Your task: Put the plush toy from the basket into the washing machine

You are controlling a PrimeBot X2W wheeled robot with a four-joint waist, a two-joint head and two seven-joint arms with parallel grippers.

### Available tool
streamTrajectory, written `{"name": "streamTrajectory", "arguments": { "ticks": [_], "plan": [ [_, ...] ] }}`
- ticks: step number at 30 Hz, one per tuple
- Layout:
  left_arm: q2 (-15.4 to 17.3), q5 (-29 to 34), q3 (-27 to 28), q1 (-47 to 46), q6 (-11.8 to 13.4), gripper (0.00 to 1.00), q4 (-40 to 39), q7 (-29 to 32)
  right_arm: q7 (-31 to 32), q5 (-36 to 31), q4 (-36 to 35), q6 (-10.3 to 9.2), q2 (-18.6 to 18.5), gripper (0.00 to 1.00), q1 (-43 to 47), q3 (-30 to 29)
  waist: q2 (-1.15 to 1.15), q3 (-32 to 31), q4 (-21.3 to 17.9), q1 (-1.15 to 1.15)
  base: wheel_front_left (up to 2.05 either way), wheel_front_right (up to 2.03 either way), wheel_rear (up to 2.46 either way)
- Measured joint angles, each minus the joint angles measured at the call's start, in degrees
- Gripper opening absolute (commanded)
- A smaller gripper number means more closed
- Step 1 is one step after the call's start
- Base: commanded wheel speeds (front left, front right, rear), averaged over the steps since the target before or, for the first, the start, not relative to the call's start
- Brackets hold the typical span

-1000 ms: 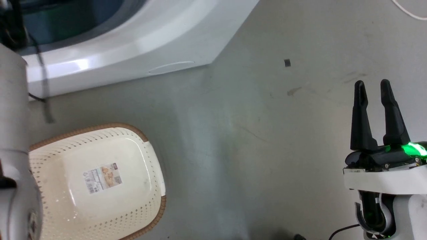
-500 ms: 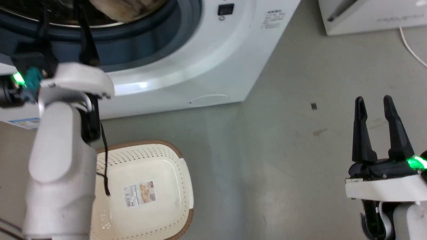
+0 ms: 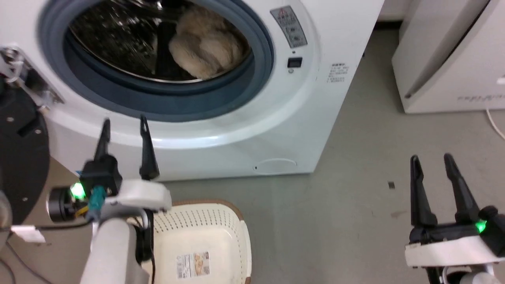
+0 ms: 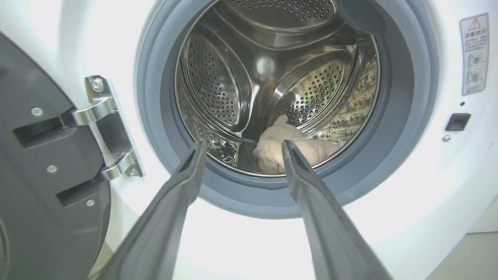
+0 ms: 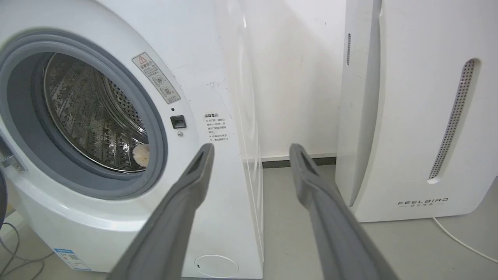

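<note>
plush toy (image 3: pixel 205 47) sits low in the washing machine (image 3: pixel 236 130) drum, dead ahead of my left claw (image 3: pixel 124 119), which hangs spread and empty just outside the porthole; right claw (image 3: pixel 431 157) also spread, empty, well off to the side; left arm is nearer; basket (image 3: pixel 197 216) shows no toy

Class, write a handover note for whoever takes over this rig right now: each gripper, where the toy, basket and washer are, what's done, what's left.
Left gripper: jaws open, empty, before the washing machine porthole.
Right gripper: jaws open, empty, above the floor.
Plush toy: inside the washing machine.
Basket: on the floor by the machine, no toy seen inside.
Done: toy loaded. Left: nothing; door stands open.
</note>
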Motion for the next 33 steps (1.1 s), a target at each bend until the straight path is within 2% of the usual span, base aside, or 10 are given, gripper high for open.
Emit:
{"name": "streamTrajectory", "arguments": {
  "ticks": [9,20,21,33],
  "plan": [
    [-1.16,0.27,-1.29,12.02,-1.59,1.0,-1.25,0.0,0.0,-2.15,1.3,0.0,0.0,1.0,5.39,-0.25,0.0,-7.69,2.2,-0.01,0.0,0.0,0.0],
    [-1.54,0.62,-1.33,19.93,-3.01,1.0,-4.41,0.0,0.0,-2.46,2.14,0.0,0.0,1.0,8.84,-0.14,0.0,-12.95,3.99,-0.01,0.0,0.0,0.0],
    [-1.56,0.63,-1.33,20.14,-3.0,0.0,-4.39,0.03,0.01,-2.47,2.16,0.0,0.0,0.0,9.02,-0.14,0.0,-13.08,4.09,-0.01,0.0,0.0,0.0],
    [-1.53,0.58,-1.21,20.17,-3.09,0.0,-4.7,0.85,0.79,-2.58,2.15,0.0,0.0,0.0,9.0,-0.12,0.0,-13.11,4.06,0.0,0.0,0.0,0.0]
  ]
}}
